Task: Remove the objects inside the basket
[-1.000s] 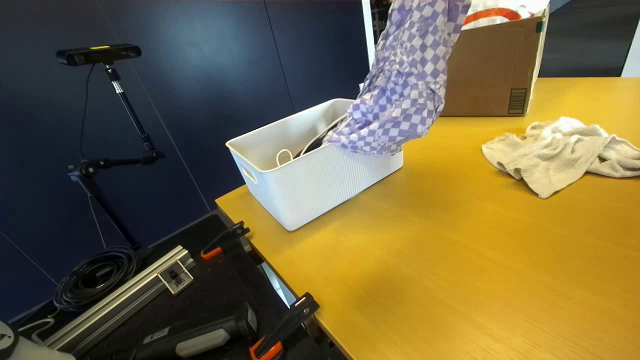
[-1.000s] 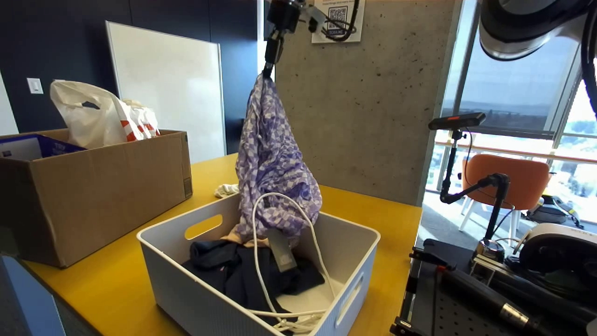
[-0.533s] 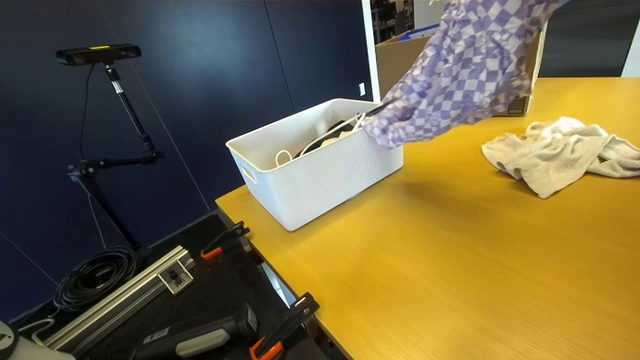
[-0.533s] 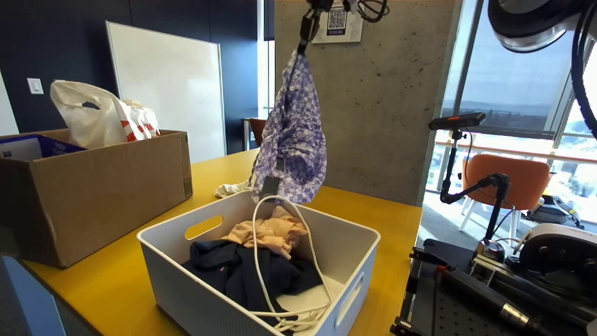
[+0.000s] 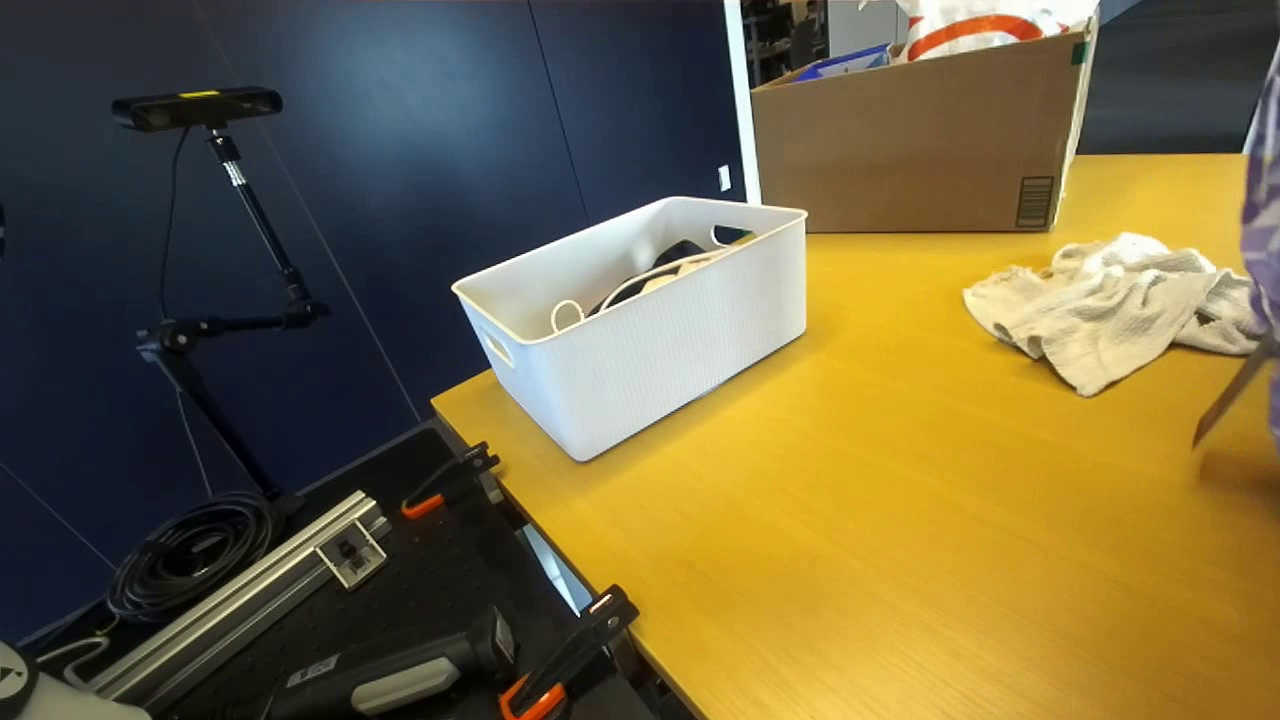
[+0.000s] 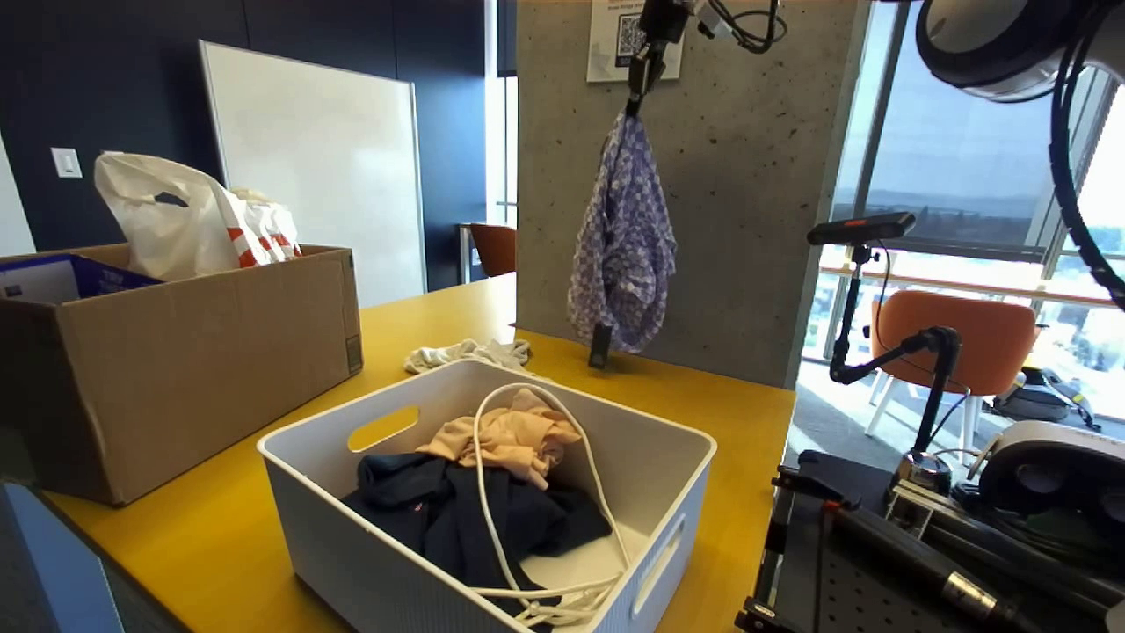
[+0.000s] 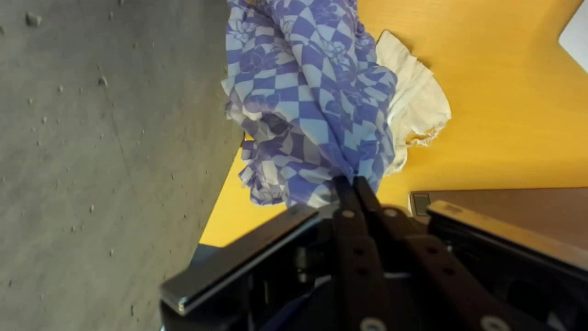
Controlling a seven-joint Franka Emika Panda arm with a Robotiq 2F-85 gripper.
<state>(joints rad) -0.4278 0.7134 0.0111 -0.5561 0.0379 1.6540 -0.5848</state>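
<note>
The gripper point(image 7: 350, 180) pinches crumpled checked cloth point(image 5: 1264, 225), partly cut off, right of the ribbed basket point(image 5: 690, 350) in an exterior view.

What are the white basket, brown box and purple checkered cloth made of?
The white basket looks like matte molded plastic, from its fine ribs. The brown box is probably dull cardboard, by its flat brown panels. The purple checkered cloth seems thin, soft fabric, hanging in wrinkles; fiber unclear.
</note>
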